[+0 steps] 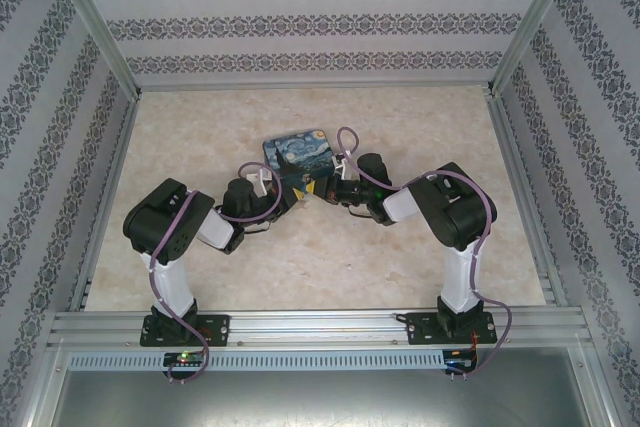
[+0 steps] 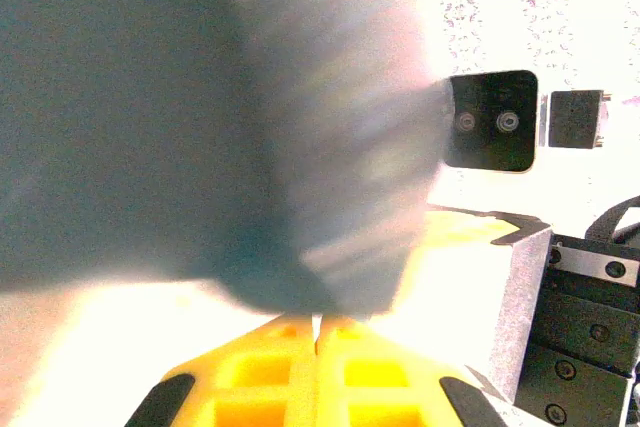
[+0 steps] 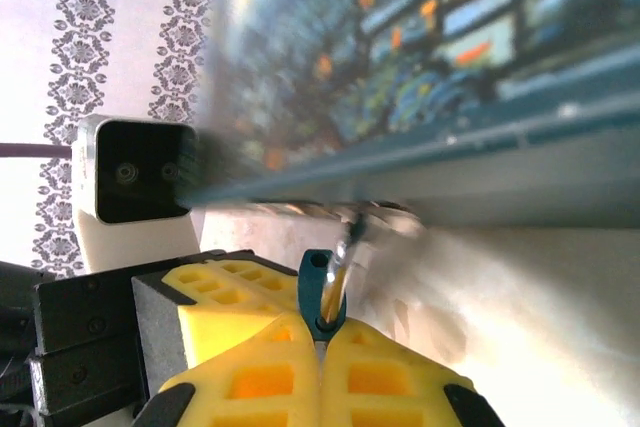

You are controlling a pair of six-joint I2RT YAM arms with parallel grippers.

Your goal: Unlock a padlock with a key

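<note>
Nearest you, your right gripper [image 3: 322, 335] is clenched on the key [image 3: 320, 292]. The yellow pads pinch the lower part of its teal head, and the rest stands up out of the fingertips toward a metal fitting on the edge of the painted box [image 1: 297, 152]. Expect the key to be light, rigid and slick. It is so small that a loose pinch would probably let it twist, so hold it by the flat sides of the head and leave the blade clear.

Your left gripper [image 2: 317, 329] is closed too, pad against pad, close up to the box. I cannot tell whether anything sits between those pads. The key should be thin and stiff, and is best taken by its head.

Beyond both grippers the box lies flat on the table [image 1: 420, 247]. It looks closed, so its contents are hidden.
</note>
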